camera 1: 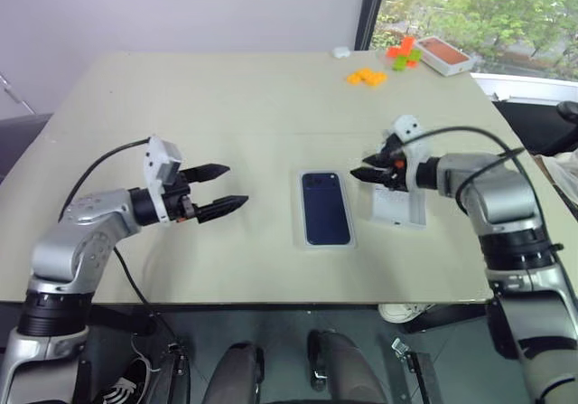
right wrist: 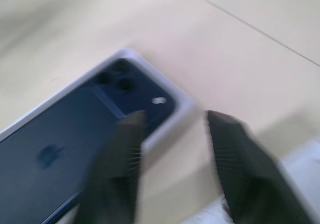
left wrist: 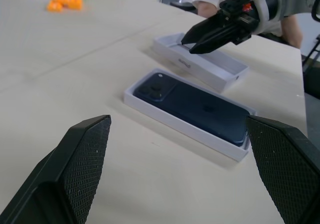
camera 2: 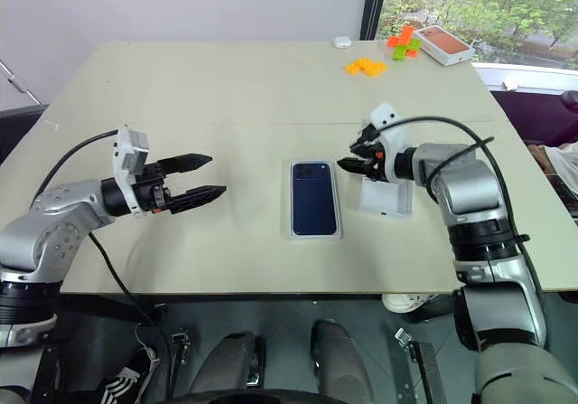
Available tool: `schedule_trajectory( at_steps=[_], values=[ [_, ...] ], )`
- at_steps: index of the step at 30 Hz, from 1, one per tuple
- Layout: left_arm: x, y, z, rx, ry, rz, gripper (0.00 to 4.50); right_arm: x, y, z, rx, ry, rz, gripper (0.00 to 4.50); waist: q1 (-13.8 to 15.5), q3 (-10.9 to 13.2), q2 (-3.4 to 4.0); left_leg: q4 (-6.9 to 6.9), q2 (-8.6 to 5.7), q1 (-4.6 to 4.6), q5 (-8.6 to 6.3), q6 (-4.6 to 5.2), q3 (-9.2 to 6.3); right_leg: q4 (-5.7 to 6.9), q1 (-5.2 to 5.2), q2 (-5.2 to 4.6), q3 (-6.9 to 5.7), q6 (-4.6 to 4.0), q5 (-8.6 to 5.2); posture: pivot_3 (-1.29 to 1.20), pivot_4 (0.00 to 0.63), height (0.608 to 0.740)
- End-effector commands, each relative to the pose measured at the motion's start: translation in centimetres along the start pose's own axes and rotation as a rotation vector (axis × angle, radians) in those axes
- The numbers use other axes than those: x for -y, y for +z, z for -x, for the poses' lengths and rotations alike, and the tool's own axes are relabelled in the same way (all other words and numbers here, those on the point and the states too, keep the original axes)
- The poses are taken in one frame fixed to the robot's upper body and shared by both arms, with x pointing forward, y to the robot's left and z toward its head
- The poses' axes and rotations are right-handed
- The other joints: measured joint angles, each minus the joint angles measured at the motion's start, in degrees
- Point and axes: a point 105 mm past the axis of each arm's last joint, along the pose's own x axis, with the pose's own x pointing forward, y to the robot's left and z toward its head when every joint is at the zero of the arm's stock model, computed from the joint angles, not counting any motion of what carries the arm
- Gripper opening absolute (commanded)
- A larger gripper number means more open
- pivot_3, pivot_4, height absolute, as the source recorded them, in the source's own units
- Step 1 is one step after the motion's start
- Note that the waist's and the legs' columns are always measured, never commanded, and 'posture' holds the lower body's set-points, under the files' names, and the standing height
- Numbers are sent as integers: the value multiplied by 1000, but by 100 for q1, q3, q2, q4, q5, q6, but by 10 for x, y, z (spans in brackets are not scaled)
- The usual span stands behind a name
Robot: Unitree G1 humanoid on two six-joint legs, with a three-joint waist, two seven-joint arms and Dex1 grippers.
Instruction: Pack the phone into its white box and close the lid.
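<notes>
We see one phone [camera 1: 325,207] lying back-up in the white box [camera 1: 303,239] mid-table, one empty lid [camera 1: 402,207] just right of it, left gripper [camera 1: 223,190] wide open and empty, right gripper [camera 1: 360,167] parted, holding nothing, above the lid's left edge

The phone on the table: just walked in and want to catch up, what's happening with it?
The phone lies back up inside the white box at the table's middle. The lid sits open-side up beside it. The right gripper hovers over the lid, open; the left gripper, wide open, holds nothing. Closing the lid remains.
</notes>
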Motion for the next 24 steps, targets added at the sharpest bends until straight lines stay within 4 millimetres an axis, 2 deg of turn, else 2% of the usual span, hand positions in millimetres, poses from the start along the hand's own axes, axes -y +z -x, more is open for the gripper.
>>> schedule_trajectory(
  at_steps=[1, 3, 5, 9, 12, 14, 24],
  values=[
    [1, 9, 2, 29, -5, -60, 4500, -4, 19, 8, -20, -45, -47, 2150, 0, 0, 0, 0, 1, -2, 0, 0, -1, -1, -2, 1, 0, 1, 0, 0, 150, 740],
    [1, 10, 2, 38, -2, -90, 4500, -2, 11, 10, -86, -102, -101, 2150, 0, 0, 0, -1, 5, -4, -5, 9, -1, -3, -3, 4, -1, 2, 0, 0, 150, 740],
    [0, 9, 3, 37, 1, -91, 4500, 2, 5, 12, -126, -155, -68, 2150, 0, 0, 0, -2, 7, -7, -8, 15, -1, -6, -5, 4, -2, 3, 0, 0, 150, 740],
    [-2, 8, 1, 41, 15, -99, 4500, 12, 3, 10, -135, -200, -134, 2150, -2, 0, 0, -1, 6, -20, -9, 16, 1, -10, -12, 4, -2, 3, 1, 0, 150, 740],
    [-1, 9, -3, 57, 32, -99, 4500, 0, -6, 0, -118, -155, -100, 2150, -3, 0, 0, -1, 6, -23, -9, 16, 3, -13, -12, 4, -2, 4, 1, 0, 150, 740],
    [-2, 9, -3, 56, 50, -109, 4500, 1, -13, -1, -136, -182, -107, 2150, -3, -1, -1, -1, 7, -21, -11, 20, 1, -14, -11, 7, -2, 5, 1, 0, 150, 740],
    [-3, 9, -4, 55, 57, -115, 4500, 2, -15, 0, -137, -197, -112, 2150, -12, 1, 3, 1, 8, -26, -11, 20, 2, -10, -18, 10, -2, 5, 1, 0, 150, 740]
  ],
)
